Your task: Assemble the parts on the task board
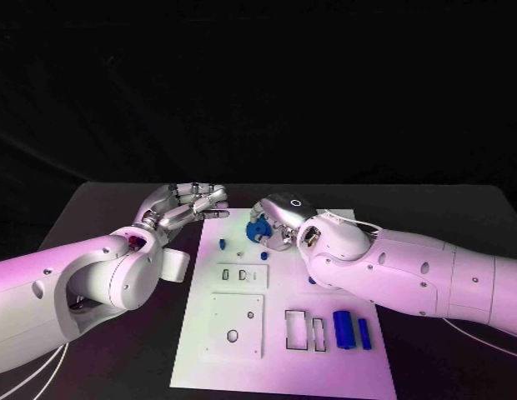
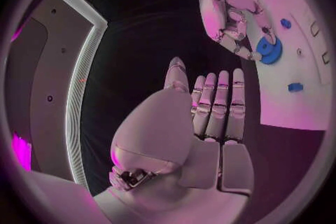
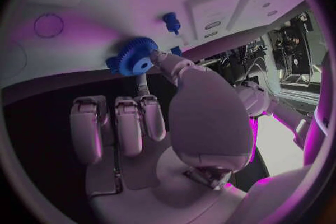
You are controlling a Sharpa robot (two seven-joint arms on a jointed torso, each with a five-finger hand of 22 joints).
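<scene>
On task board (image 1: pixel 285 350), right robot hand (image 1: pixel 278 218) pinching gear (image 1: pixel 258 231)

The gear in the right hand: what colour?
Blue; the gear shows best in the right wrist view.

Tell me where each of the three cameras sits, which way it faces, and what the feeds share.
Head view: on the robot's head, looking down at the task board; both arms show, left robot hand open off the board's edge, right robot hand at the blue gear.
Left wrist view: behind the left robot hand, facing the board's far end.
Right wrist view: behind the right robot hand, whose fingers pinch the gear.
Shared: all three show the gear and the board.
</scene>
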